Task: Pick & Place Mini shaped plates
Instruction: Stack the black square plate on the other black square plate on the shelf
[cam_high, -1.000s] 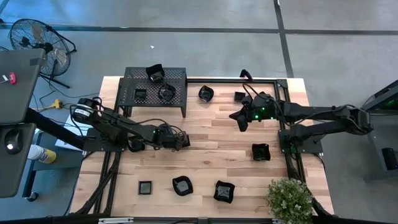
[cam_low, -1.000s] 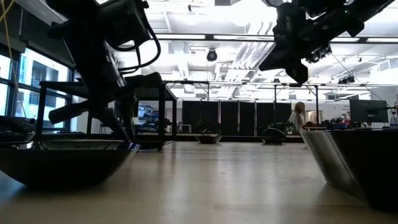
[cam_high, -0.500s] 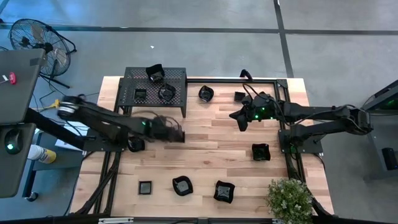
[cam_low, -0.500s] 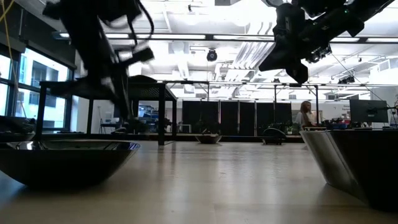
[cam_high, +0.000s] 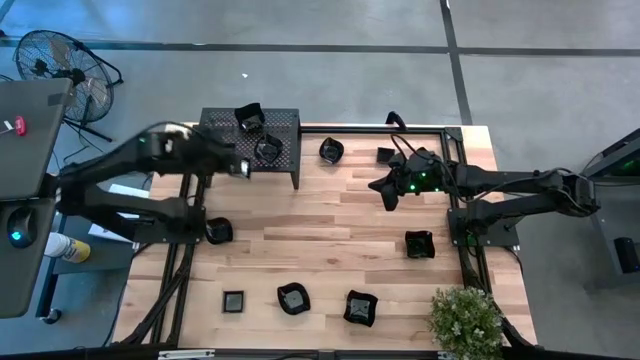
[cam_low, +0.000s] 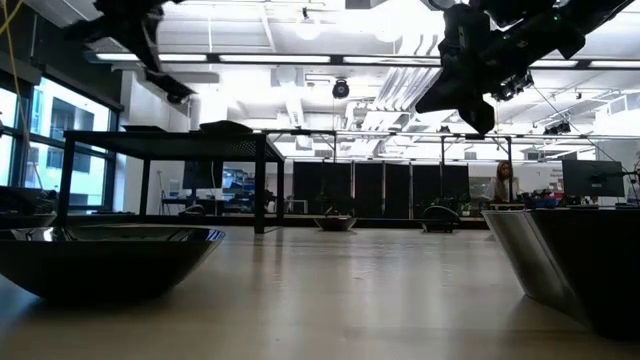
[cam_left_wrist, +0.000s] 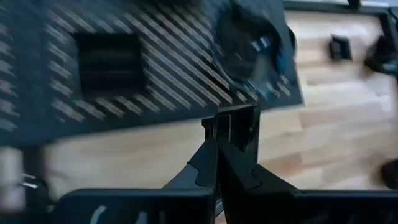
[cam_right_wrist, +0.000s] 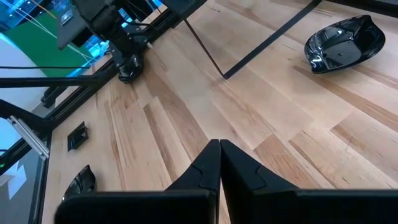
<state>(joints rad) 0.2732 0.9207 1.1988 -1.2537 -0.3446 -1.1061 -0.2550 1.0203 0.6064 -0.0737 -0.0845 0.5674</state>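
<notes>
Overhead, the left hand (cam_high: 243, 166) hangs above the front edge of the black perforated rack (cam_high: 215, 150), clenched on a small square plate (cam_left_wrist: 237, 126) pinched upright between its fingers. Two more plates rest on the rack, a square one (cam_high: 227, 152) and a round one (cam_high: 266, 150), with a third (cam_high: 248, 116) at its far edge. Across the wooden worktop (cam_high: 330, 240), the right hand (cam_high: 387, 192) hovers with fingers pressed together and nothing between them, near a wavy plate (cam_high: 331, 150). Other plates (cam_high: 293, 298) lie scattered along the near side.
</notes>
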